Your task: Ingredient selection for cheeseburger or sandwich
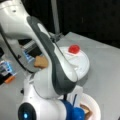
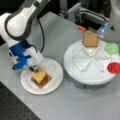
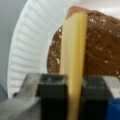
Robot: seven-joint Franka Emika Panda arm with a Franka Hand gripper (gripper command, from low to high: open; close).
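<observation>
Wrist view, pincer (image 3: pixel 72 100) clenched on the edge of the yellow-orange cheese square (image 3: pixel 73 57), cheese lying over the dark brown patty (image 3: pixel 100 47) on the white paper plate (image 3: pixel 30 45), second toast square (image 2: pixel 90 40), green leaf piece (image 2: pixel 111 48) and red disc (image 2: pixel 114 67) in the divided tray (image 2: pixel 75 67) on the counter (image 2: pixel 62 105).

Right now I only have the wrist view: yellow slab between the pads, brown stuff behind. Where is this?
Observer: Over the white paper plate at a front view's lower left; the gripper holds the cheese square on the stack there.
Operator: What's the brown under it?
Observer: A toast square lies at the bottom; a patty I cannot make out.
Operator: Anything left in the divided tray?
Observer: Yes: another toast square, a green leaf piece and a red disc on the divided tray.
</observation>
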